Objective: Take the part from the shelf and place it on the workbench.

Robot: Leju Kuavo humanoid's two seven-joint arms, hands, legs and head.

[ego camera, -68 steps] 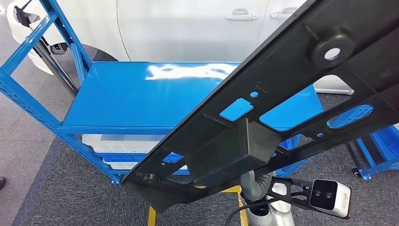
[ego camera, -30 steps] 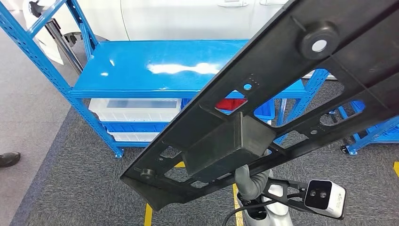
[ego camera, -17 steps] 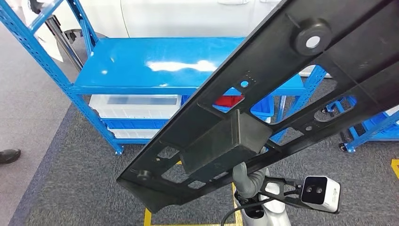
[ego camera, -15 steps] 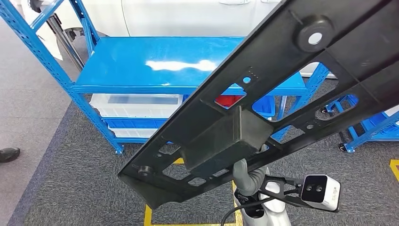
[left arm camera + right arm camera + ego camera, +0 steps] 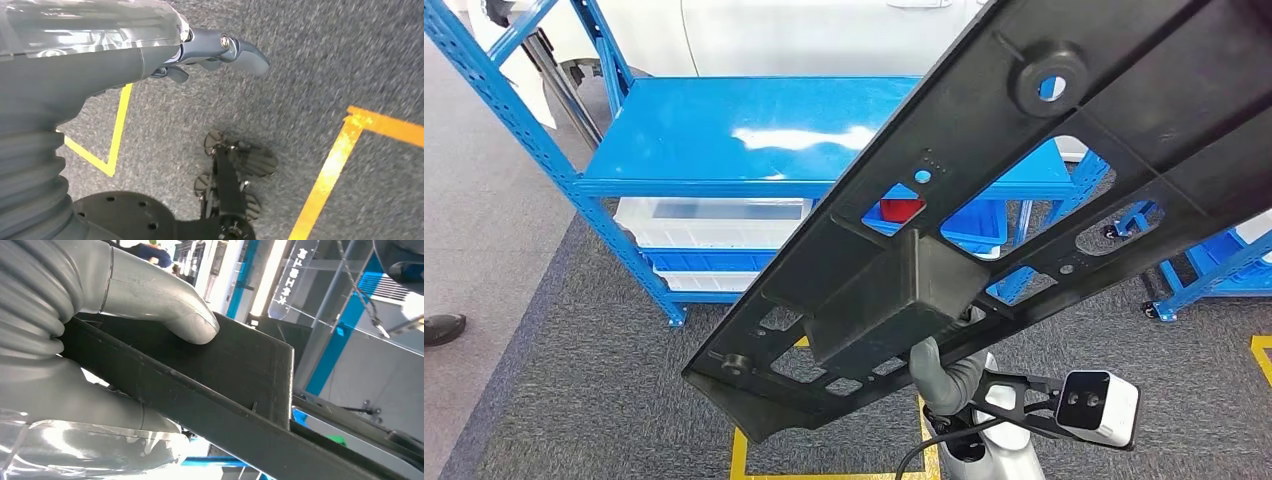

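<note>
The part [image 5: 1024, 170] is a long black plastic panel with cut-outs and a box-shaped block on its underside. It slants across the head view from lower left to upper right, in front of the blue shelf [image 5: 754, 130]. My right hand [image 5: 100, 340] grips it from below, the thumb [image 5: 165, 310] pressing on the part's box [image 5: 240, 370]. In the head view my right wrist [image 5: 949, 385] reaches up under the panel, which hides the fingers but not the thumb. My left hand [image 5: 150, 55] hangs over the grey carpet, fingers loosely apart and holding nothing.
The shelf's top board is bare; white bins [image 5: 714, 222] sit on the level below, and something red [image 5: 894, 208] shows through a cut-out. A white car [image 5: 824, 35] stands behind. A blue cart [image 5: 1214, 270] is at the right, a person's shoe [image 5: 442, 328] at the left, and yellow floor tape [image 5: 739, 455] below.
The whole picture has shifted: the camera has drawn back from the shelf, which now sits farther off. The panel stays in my right hand and has slid slightly left in view.
</note>
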